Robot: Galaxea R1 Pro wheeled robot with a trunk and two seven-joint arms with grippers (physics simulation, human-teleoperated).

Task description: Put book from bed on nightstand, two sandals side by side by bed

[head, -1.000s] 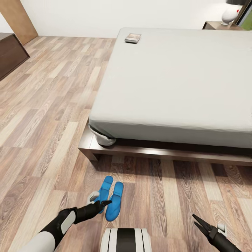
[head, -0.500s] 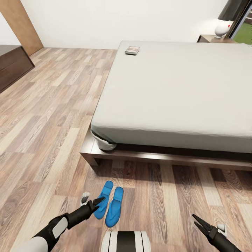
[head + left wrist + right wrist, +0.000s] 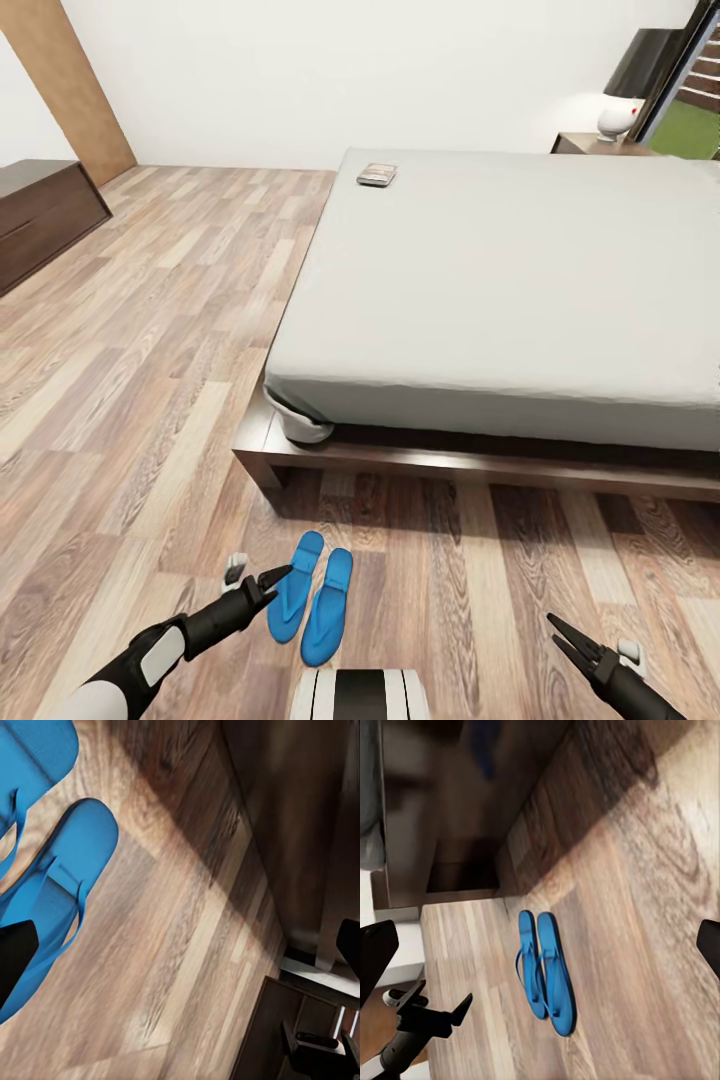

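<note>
The two blue sandals (image 3: pixel 312 598) lie side by side on the wood floor, a short way out from the bed's near corner. The bed (image 3: pixel 500 290) has a pale grey mattress on a dark frame. The book (image 3: pixel 377 175) lies on the mattress at its far left corner. My left gripper (image 3: pixel 260 573) is open just left of the sandals, holding nothing. In the left wrist view the sandals (image 3: pixel 52 885) lie close under the open left gripper (image 3: pixel 180 952). My right gripper (image 3: pixel 556 631) is open and empty above the floor at the right. The right wrist view takes in the sandals (image 3: pixel 544 971).
A nightstand (image 3: pixel 590 146) with a white lamp (image 3: pixel 615 118) stands beyond the bed's far right corner. A long low dark cabinet (image 3: pixel 45 215) and a brown door (image 3: pixel 70 90) are at the left. Open floor stretches left of the bed.
The head view has shifted, showing more of the far wall. My left gripper has drawn back leftward from the sandals, which stay on the floor. The right gripper has held still.
</note>
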